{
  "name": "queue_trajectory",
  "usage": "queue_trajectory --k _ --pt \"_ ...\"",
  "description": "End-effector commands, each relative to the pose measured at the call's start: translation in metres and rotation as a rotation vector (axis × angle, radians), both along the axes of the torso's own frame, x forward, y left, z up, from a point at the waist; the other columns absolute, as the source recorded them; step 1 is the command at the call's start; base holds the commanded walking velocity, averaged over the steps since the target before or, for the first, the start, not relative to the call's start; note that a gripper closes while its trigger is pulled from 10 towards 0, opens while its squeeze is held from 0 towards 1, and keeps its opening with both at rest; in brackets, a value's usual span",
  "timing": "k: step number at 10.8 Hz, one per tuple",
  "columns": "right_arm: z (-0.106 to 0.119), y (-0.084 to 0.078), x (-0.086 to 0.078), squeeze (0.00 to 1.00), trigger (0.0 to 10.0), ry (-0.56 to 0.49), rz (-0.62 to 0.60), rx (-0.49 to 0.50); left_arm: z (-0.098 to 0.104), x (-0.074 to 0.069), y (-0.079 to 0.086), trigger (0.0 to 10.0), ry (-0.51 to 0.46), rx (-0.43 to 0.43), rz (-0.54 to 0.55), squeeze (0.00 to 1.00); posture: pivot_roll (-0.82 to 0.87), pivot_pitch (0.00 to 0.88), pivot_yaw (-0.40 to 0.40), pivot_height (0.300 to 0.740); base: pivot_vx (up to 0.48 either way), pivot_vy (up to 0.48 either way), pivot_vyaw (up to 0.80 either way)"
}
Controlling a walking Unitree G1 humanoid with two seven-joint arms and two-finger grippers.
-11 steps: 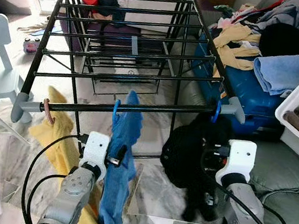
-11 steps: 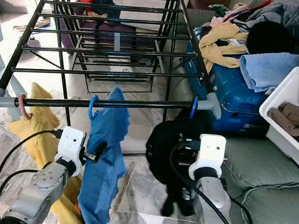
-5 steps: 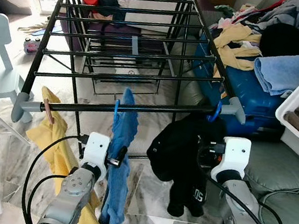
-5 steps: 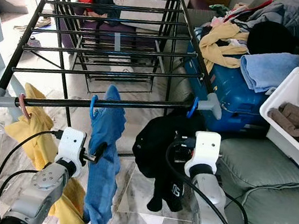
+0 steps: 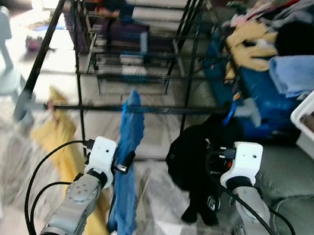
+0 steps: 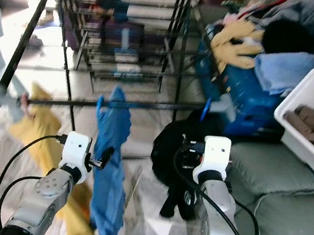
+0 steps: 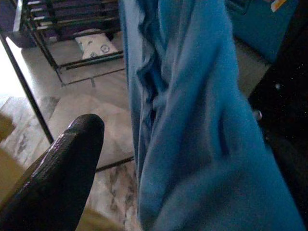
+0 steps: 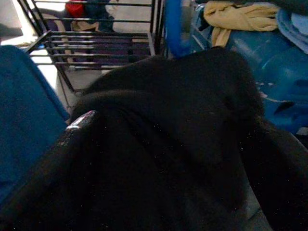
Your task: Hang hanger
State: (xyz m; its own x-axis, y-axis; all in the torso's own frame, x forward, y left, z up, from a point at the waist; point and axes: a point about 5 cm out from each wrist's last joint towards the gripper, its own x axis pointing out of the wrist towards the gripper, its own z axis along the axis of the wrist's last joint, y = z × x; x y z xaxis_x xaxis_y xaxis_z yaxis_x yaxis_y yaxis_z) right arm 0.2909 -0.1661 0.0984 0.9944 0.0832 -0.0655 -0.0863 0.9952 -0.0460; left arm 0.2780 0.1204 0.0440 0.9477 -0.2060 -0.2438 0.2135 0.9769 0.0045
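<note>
Hanging from front rail [image 5: 146, 108] of black drying rack [image 5: 133, 41]: yellow garment [image 5: 59, 143], blue garment [image 5: 127, 167], black garment [image 5: 198, 160] on blue hanger [image 5: 230, 113]. Head views blurred. We hold left gripper [image 5: 120, 163] just beside blue garment, one black finger [image 7: 57, 168] visible, garment lying against it; we cannot tell if fingers closed. Our right gripper [image 5: 212, 163] pressed into black garment just below hanger hook; finger gap hidden, grip state unclear.
</note>
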Motion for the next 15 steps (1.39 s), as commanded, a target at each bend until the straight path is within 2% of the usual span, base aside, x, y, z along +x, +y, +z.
queue_trajectory --k 1,4,6,7,9,10,12,13,14,15 --pt "0.002 0.000 0.001 1.00 10.0 -0.010 -0.005 -0.001 -0.004 -0.002 0.003 10.0 0.017 0.007 0.002 0.00 -0.11 0.000 0.014 0.740 -0.345 0.000 0.00" --pt "0.001 -0.002 0.000 1.00 10.0 -0.006 -0.012 -0.006 -0.005 -0.003 0.002 10.0 0.021 0.007 -0.001 0.00 -0.12 0.000 0.017 0.740 -0.345 0.000 0.00" --pt "0.006 0.004 0.002 1.00 10.0 -0.015 0.018 0.024 -0.004 -0.002 0.003 10.0 0.018 0.007 0.002 0.00 -0.11 0.000 0.010 0.740 -0.347 0.000 0.00" --pt "0.007 0.005 0.003 0.00 10.0 -0.026 0.033 0.012 -0.003 -0.002 0.005 10.0 0.014 0.010 0.011 0.00 -0.10 0.000 0.006 0.740 -0.345 0.000 0.00" --pt "0.004 0.006 0.007 0.00 10.0 -0.008 0.033 0.014 0.002 0.001 0.011 10.0 -0.003 0.021 0.024 0.00 -0.09 0.000 0.009 0.740 -0.345 0.000 0.00" --pt "0.001 0.007 0.011 0.00 10.0 0.011 0.027 -0.016 0.006 0.003 0.014 10.0 -0.018 0.027 0.013 0.00 -0.07 0.000 0.003 0.740 0.000 0.000 0.00" --pt "0.000 0.015 0.028 0.00 10.0 0.036 0.049 -0.066 0.022 0.012 0.027 10.0 -0.080 0.075 -0.028 0.00 -0.04 0.000 -0.005 0.740 0.000 0.000 0.00" --pt "0.004 0.018 0.039 0.00 10.0 0.026 0.053 -0.088 0.032 0.018 0.034 10.0 -0.111 0.079 -0.004 0.00 -0.02 0.000 -0.011 0.740 0.000 0.000 0.00" --pt "0.009 0.022 0.046 0.00 10.0 -0.001 0.060 -0.119 0.040 0.017 0.042 10.0 -0.145 0.081 0.037 0.00 -0.01 0.000 -0.011 0.740 0.000 0.000 0.00" --pt "0.008 0.025 0.047 0.00 10.0 -0.009 0.082 -0.153 0.040 0.013 0.055 10.0 -0.150 0.057 0.135 0.00 -0.01 0.000 -0.017 0.740 0.000 0.000 0.00"
